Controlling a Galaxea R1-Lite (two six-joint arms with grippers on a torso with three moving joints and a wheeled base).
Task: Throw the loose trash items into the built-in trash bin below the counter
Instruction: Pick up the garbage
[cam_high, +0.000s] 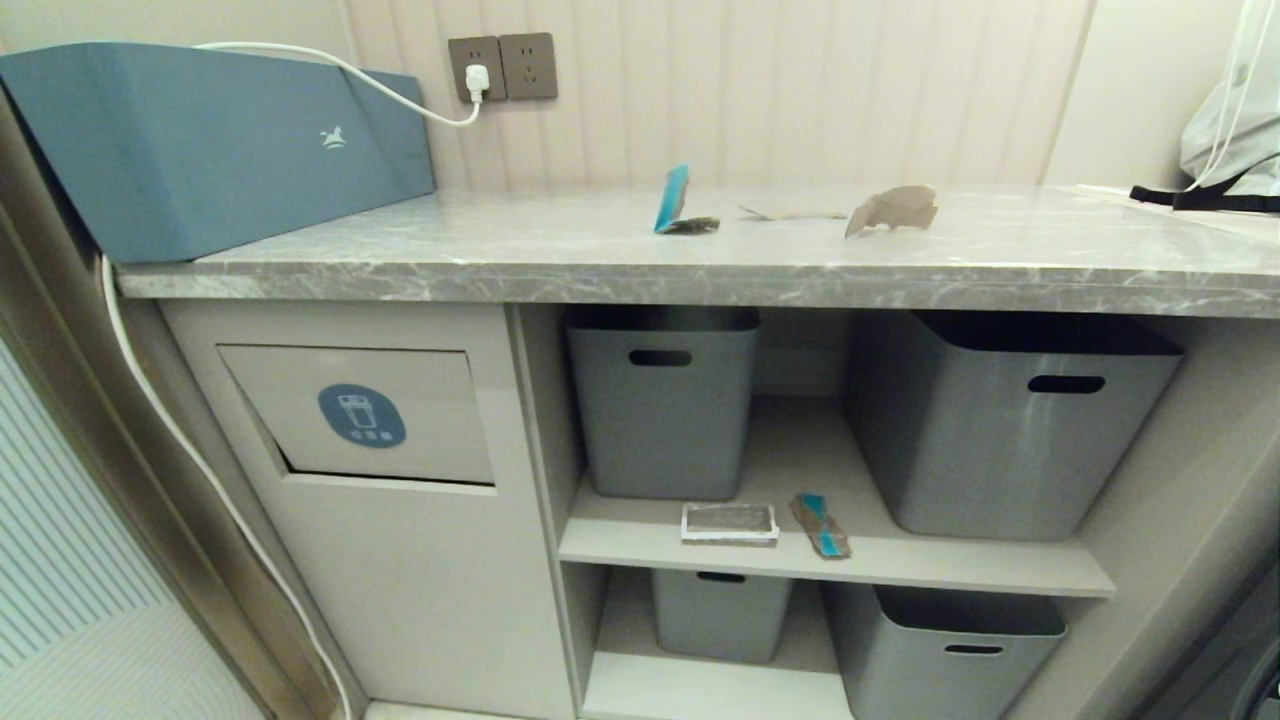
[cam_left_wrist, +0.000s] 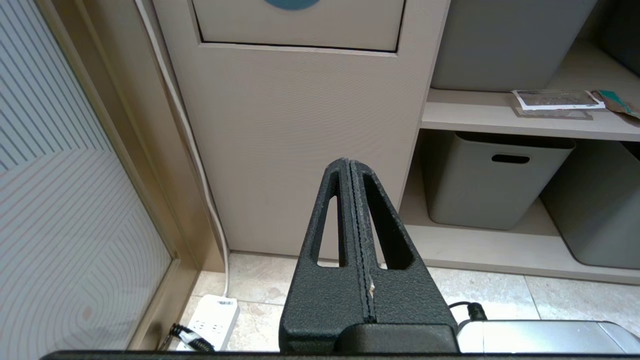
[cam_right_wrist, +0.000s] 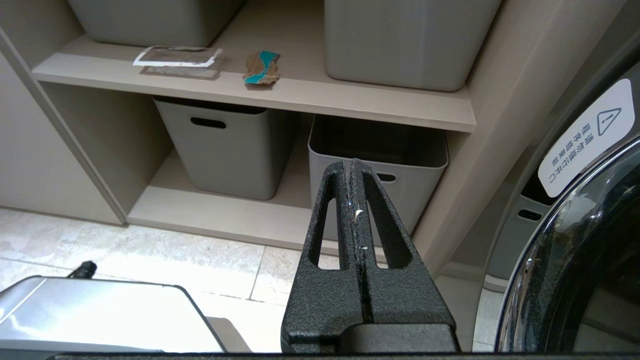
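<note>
Nothing of the task appears to have been done yet: every scrap seen lies where it can be reached, and the trash bin flap (cam_high: 358, 413), set in the cabinet front at the left below the desk (cam_high: 560, 270), looks nearly closed. On the desk, a teal-blue card scrap (cam_high: 676, 200) stands on edge near the middle, a thin flat scrap (cam_high: 790, 213) lies to its right, and a curled brown cardboard piece (cam_high: 893, 210) sits further right. On the upper shelf (cam_high: 640, 545), between the two grey tubs (cam_high: 663, 400), a silvery white-rimmed packet (cam_high: 729, 522) lies just left of a brown-and-teal scrap (cam_high: 822, 524), the two set a little apart. At least five pieces are therefore judged still to be picked up and dropped in. Neither arm is seen from the head; the left tool (cam_left_wrist: 352, 167) and the right tool (cam_right_wrist: 352, 167) are both held low above the floor, each with its fingers pressed together and nothing pinched. The inside of the bin is hidden, so its contents cannot be told. The flap is cut off in the left wrist view, and the tubs' interiors are dark, so any trash there cannot be made out.
</note>
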